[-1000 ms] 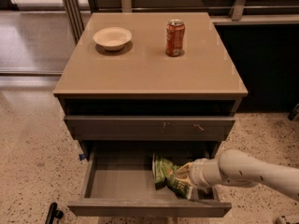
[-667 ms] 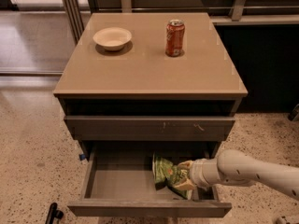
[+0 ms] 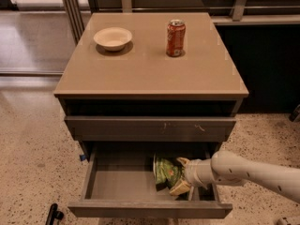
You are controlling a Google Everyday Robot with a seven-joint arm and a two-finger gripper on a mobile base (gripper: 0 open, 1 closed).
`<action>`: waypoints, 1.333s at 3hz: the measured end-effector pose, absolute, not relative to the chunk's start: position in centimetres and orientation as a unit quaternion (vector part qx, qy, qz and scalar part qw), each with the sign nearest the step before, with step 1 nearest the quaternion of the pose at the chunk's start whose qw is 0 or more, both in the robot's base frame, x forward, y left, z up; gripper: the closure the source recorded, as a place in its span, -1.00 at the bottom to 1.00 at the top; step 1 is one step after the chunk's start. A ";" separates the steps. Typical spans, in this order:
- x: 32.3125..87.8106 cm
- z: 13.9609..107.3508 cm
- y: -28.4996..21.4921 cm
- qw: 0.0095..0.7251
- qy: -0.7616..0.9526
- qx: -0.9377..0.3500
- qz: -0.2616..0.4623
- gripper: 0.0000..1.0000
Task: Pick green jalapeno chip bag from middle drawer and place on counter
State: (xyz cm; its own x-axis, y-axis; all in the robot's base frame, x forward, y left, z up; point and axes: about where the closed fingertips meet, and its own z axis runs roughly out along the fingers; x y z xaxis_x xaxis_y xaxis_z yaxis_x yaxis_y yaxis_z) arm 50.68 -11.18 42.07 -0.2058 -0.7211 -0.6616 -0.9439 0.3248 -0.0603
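A shallow round cream bowl (image 3: 112,37) sits at the left of the smooth, glossy tan-beige counter (image 3: 150,74). An orange-red metal soda can (image 3: 176,37) stands upright to its right. Below, the wide, shallow gray middle drawer (image 3: 117,184) stands open. The crumpled foil green jalapeno chip bag (image 3: 164,171) lies right of the drawer's centre. The pale two-finger gripper (image 3: 181,175) reaches in from the right, fingers spread around the bag's right end.

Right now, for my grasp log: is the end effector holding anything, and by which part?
It is holding nothing. The end effector sits at the right end of the green jalapeno chip bag, inside the middle drawer.
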 end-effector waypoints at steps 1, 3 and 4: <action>51.5 40.7 -10.2 0.315 0.752 -0.547 0.190 -0.50; 52.4 36.1 -9.4 0.311 0.751 -0.547 0.201 -0.02; 52.4 36.1 -9.4 0.311 0.751 -0.547 0.201 0.48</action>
